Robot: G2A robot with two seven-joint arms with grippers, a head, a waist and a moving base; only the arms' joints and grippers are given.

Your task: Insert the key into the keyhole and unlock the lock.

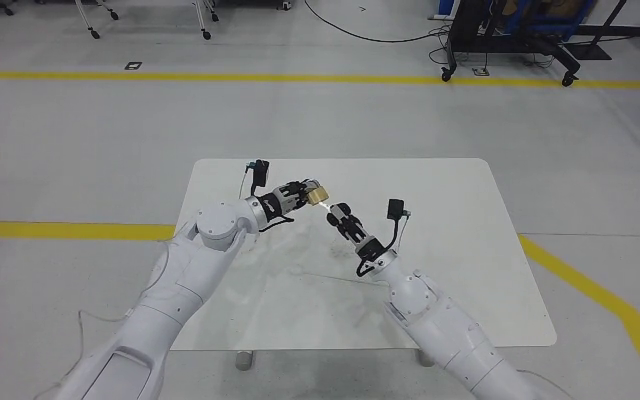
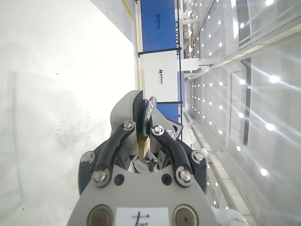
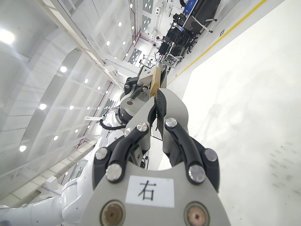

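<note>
A small brass padlock is held above the white table, near its far edge. My left gripper is shut on it. In the left wrist view the brass body and silver shackle sit between the left gripper's fingers. My right gripper is shut, with its tips a short gap from the near end of the lock. In the right wrist view the padlock stands just beyond the right gripper, with the left gripper behind it. The key is held between the right pads.
Both arms meet over the table's far middle. The table top bears faint dark scuff marks. Yellow floor lines and a wheeled black cart lie beyond the far edge.
</note>
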